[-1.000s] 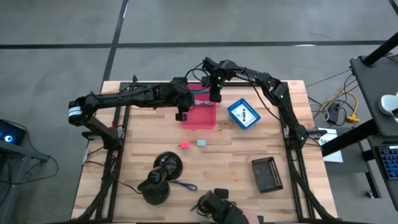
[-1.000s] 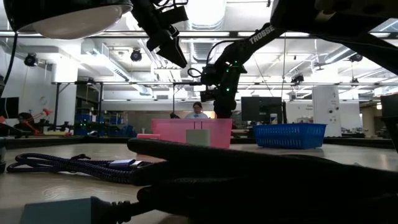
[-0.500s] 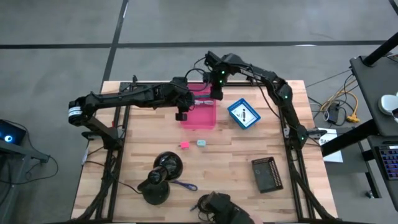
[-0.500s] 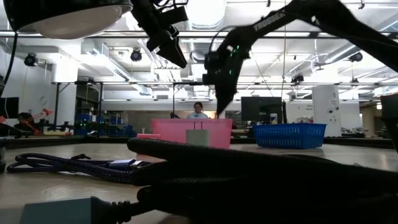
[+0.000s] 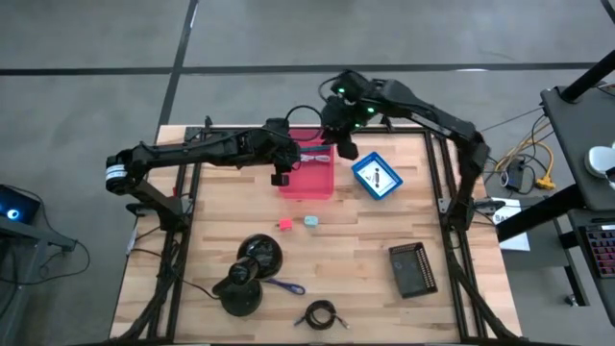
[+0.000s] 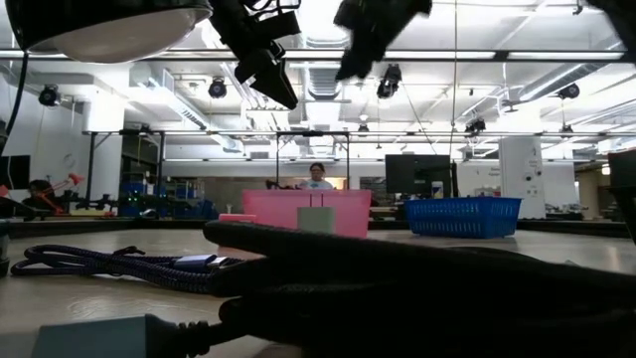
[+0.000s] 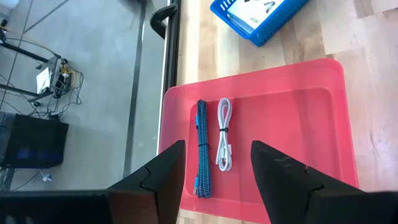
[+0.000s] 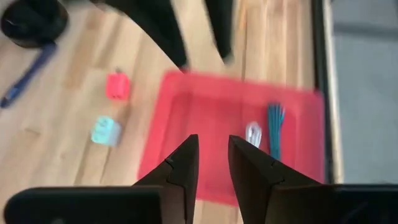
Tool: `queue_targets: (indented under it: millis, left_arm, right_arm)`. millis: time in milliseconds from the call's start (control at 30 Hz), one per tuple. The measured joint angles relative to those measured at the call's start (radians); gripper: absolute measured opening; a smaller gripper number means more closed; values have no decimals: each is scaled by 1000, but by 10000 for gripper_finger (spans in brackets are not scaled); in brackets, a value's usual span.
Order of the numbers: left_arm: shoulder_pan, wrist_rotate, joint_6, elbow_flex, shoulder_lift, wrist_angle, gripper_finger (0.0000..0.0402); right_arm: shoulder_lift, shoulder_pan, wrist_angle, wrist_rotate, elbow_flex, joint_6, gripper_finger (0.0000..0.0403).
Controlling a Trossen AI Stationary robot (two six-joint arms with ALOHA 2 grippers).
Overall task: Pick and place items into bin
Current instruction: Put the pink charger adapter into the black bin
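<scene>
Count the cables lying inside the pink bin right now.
2: a blue braided cable and a white cable, bundled side by side on the floor of the pink bin. The left gripper may hide part of the bin.

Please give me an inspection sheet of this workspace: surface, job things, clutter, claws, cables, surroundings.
Surface: wooden table, bare in places.
Job things: pink bin holds a blue-black cable and a white cable; pink cube and teal cube lie side by side in front of it; purple cable, black coiled cable.
Clutter: blue basket, black round-part object, dark tray.
Claws: left claw open over the bin; right claw open, empty, above the bin.
Cables: loose wires off the table's right side.
Surroundings: a person beyond the bin.
</scene>
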Motion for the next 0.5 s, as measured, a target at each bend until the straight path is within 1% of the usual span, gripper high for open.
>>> queue_targets:
  millis: [133, 300, 367, 500]
  left_arm:
    - [0, 0, 0, 0, 0, -1, 167]
    - [0, 0, 0, 0, 0, 0, 167]
    - [0, 0, 0, 0, 0, 0, 167]
    - [0, 0, 0, 0, 0, 0, 167]
  right_arm:
    - [-148, 57, 112, 1, -98, -1, 69]
    - [-353, 106, 317, 13, -287, 15, 67]
    - [-437, 122, 407, 61, -378, 47, 67]
    - [-590, 152, 573, 194, -583, 125, 67]
